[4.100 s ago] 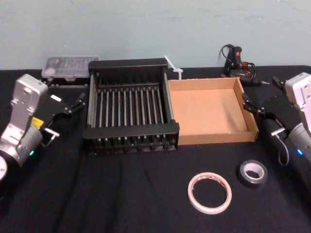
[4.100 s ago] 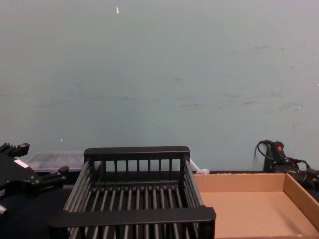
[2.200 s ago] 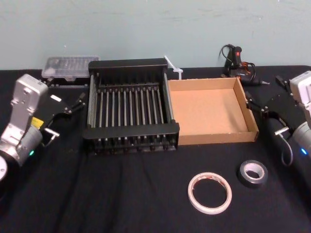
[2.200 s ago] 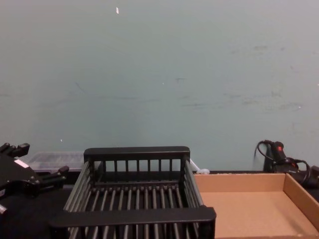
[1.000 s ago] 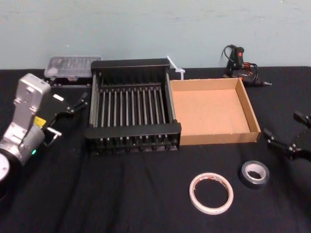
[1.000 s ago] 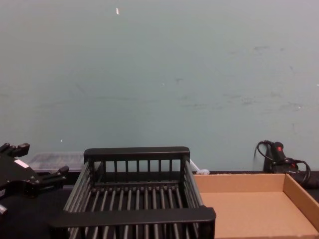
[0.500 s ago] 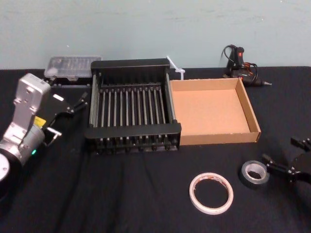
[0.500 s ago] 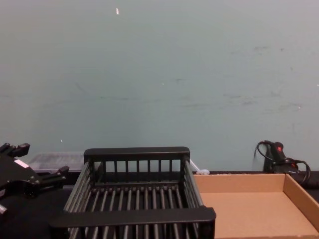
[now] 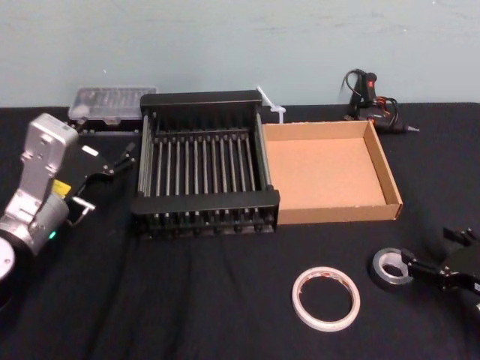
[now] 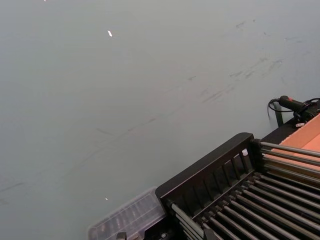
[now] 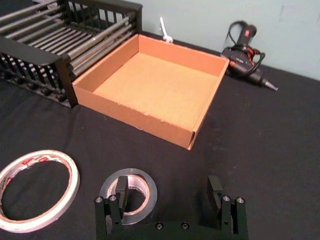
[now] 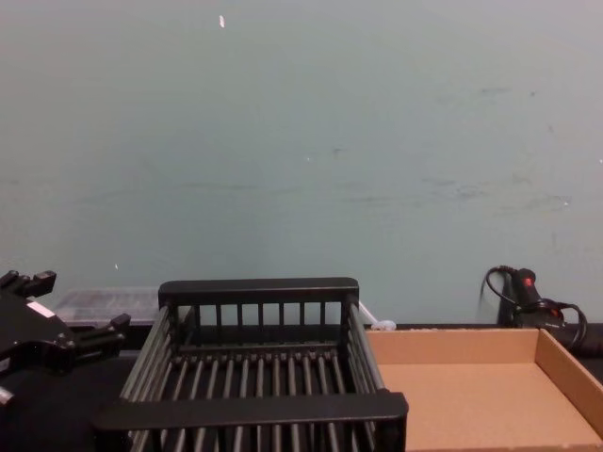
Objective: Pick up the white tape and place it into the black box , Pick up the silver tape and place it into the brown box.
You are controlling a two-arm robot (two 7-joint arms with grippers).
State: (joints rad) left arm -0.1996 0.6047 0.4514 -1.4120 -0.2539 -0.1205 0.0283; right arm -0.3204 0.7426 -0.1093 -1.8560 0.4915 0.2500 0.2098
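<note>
Jaws spread over silver tape (image 11: 149,187) (pale-cored)

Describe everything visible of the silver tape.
The silver tape is a squat dull-grey roll with a paler core. It lies flat on the black table, right of the white tape and nearer the robot than the brown box. The open right hand sits at it, one finger over its core; contact unclear.

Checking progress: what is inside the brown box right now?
Bare cardboard floor and no tape inside the brown box. Its near wall hides a thin strip of floor. The silver tape lies outside.
</note>
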